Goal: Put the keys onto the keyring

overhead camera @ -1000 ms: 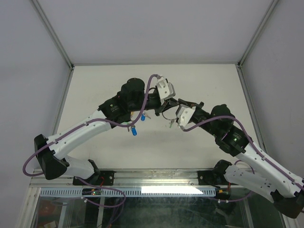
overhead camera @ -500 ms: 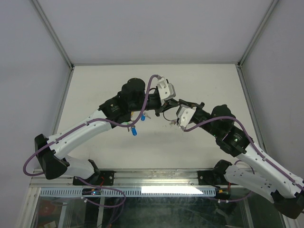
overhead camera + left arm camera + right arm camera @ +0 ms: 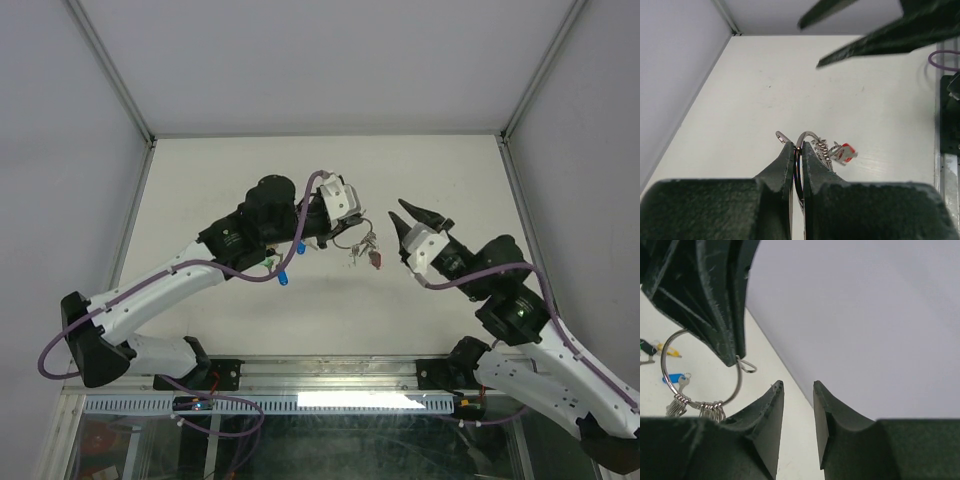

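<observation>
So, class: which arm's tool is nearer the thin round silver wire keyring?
Left. The left tool is shut on the thin silver wire keyring; the right tool stands open, apart from it, off to its right.

Overhead plus two wrist close-ups
Overhead looks down from the near edge; the wrist cameras face each other, sharing the keyring [image 3: 799, 165].

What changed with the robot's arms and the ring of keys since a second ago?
The right gripper opened and pulled back towards its own side, away from the keyring. It is empty now, and the bunch of keys hangs free from the ring. The left gripper shifted only a little and stayed shut on the keyring. The blue key lies where it was.
</observation>
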